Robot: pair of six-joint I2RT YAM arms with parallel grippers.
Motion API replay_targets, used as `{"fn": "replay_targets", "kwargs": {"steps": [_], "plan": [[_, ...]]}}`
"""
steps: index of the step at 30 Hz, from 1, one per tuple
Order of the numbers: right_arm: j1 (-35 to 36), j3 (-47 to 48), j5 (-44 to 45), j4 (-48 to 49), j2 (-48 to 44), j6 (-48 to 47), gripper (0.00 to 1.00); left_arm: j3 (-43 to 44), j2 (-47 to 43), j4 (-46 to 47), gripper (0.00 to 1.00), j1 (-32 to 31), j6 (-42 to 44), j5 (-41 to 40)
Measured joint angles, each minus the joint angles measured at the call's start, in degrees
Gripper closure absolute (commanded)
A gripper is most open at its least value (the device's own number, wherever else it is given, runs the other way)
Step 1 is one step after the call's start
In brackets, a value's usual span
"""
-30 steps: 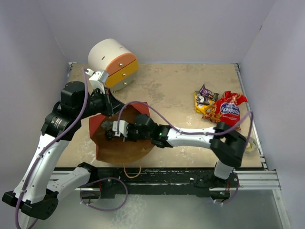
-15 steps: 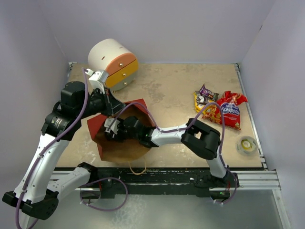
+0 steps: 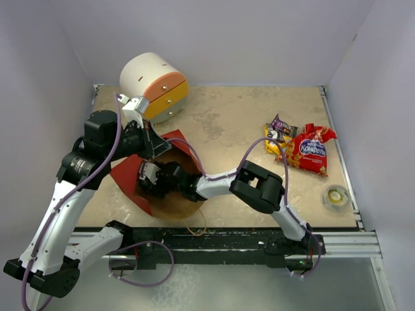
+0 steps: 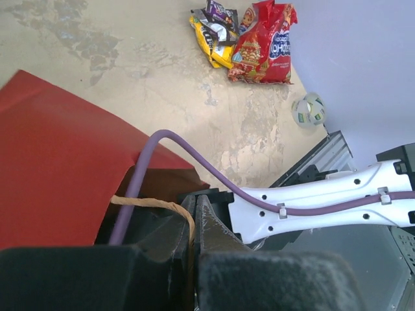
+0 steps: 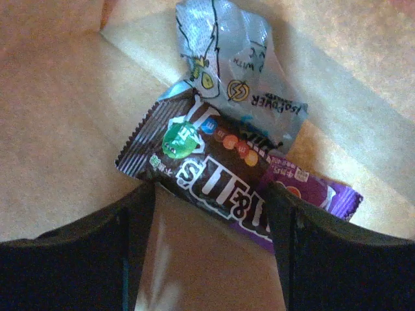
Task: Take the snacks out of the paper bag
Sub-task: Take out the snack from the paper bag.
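Note:
The paper bag, red outside and brown inside, lies on its side at the near left, its mouth toward the right arm. My left gripper is shut on the bag's twisted brown handle and holds the mouth up. My right gripper is deep inside the bag, open. Just beyond its fingertips lie a dark brown packet, a purple packet and a silvery packet. Out on the table at the right lie a big red bag, a yellow packet and a purple bar.
A white round drawer unit with orange and yellow fronts stands at the back left, close to my left arm. A small tape roll lies near the right edge. Walls close the table on three sides.
My right gripper has opened wide and pushed further left into the bag. The bag has shifted left and swung round with it. The left gripper keeps its hold on the handle.

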Motion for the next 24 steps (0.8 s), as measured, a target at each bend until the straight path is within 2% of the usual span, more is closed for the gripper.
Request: {"fn": "replay_targets", "kwargs": {"steps": [5,9,17,24], "plan": [[0.0,3.4,2.2,-1.0,2.7,1.1,0.36,0.0,-0.3,-1.6,1.0,0.0,0.1,-0.4],[0.0,3.9,3.8,-0.9,3.1,1.2,0.53,0.0,-1.0,-2.5,1.0,0.0,0.2,-0.6],[-0.1,4.9,5.3,-2.0,2.9,-1.2,0.81,-0.4,-1.7,-4.1,1.0,0.0,0.1,-2.7],[-0.1,3.4,5.7,-4.6,-1.2,-2.1,0.99,-0.6,-1.1,-4.3,1.0,0.0,-0.3,-4.7]]}}
